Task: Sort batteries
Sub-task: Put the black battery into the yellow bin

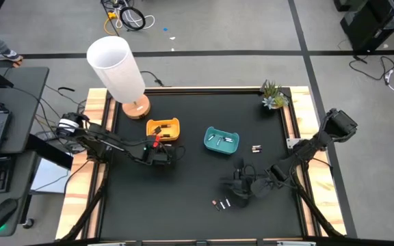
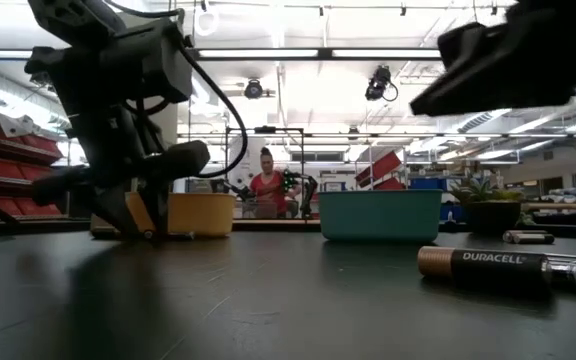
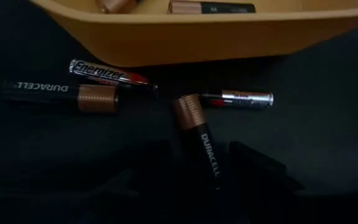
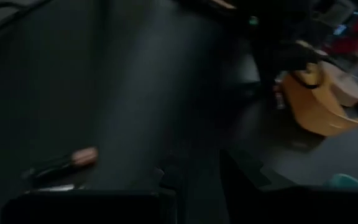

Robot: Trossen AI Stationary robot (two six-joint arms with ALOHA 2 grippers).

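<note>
Right now the step in hand looks like picking a copper-topped battery off the mat just in front of the yellow tray [image 1: 163,129], and everything is best placed from that tray. Nearest the low camera, well away from the tray, a Duracell battery [image 2: 483,265] lies on its side on the black table [image 1: 197,205], with the right gripper [image 1: 240,186] hanging over that corner; whether its fingers are open or closed cannot be told, and nothing shows between them in its wrist view. Closer to the tray, the left gripper [image 3: 197,171] sits low on the mat with its dark fingers [image 3: 253,165] parted on either side of an upright-pointing Duracell [image 3: 199,134], not visibly pinching it, so it seems to hold nothing as yet. Just beyond, touching or almost touching the tray's wall, lie a second Duracell [image 3: 61,94] and two silver Energizer cells [image 3: 107,73], one of them right beside the straddled battery's copper end. To do this well, the fingers should close squarely across the cell's middle, keeping clear of that silver neighbour, then lift straight before carrying it over the rim. Past the tray stands the teal tray [image 1: 221,140], already holding pale cells.
</note>
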